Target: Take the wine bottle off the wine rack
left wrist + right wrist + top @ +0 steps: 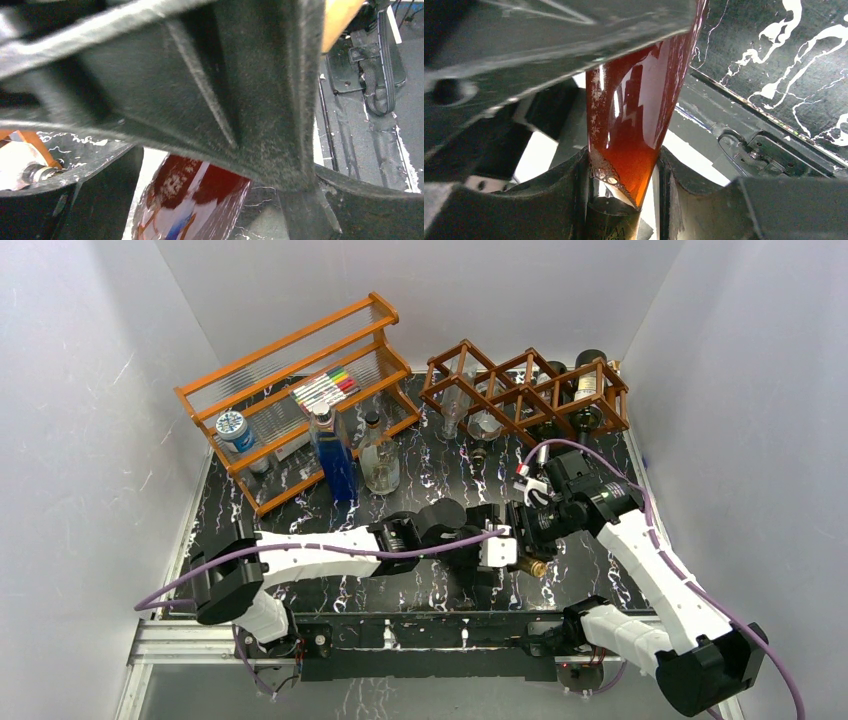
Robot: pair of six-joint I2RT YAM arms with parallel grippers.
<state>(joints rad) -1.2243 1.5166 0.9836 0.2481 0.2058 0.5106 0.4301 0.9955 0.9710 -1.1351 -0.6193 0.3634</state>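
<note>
The wine bottle (pixel 500 552) hangs tilted, neck up, over the front middle of the table, clear of the dark wooden wine rack (pixel 525 390) at the back right. Its gold cap points toward the near edge. My right gripper (pixel 530 530) is shut on the bottle's neck. In the right wrist view both pads press the neck (pixel 624 185) below the amber liquid (pixel 634 125). My left gripper (pixel 490 543) stands open around the bottle's body. The shiny glass body lies between its fingers (pixel 75 200), with a gap showing on each side.
The rack holds other bottles in its cells. An orange tiered shelf (pixel 300 390) stands at the back left with markers and a jar on it. A blue bottle (pixel 335 455) and a clear bottle (pixel 380 462) stand in front of it. White walls close in on three sides.
</note>
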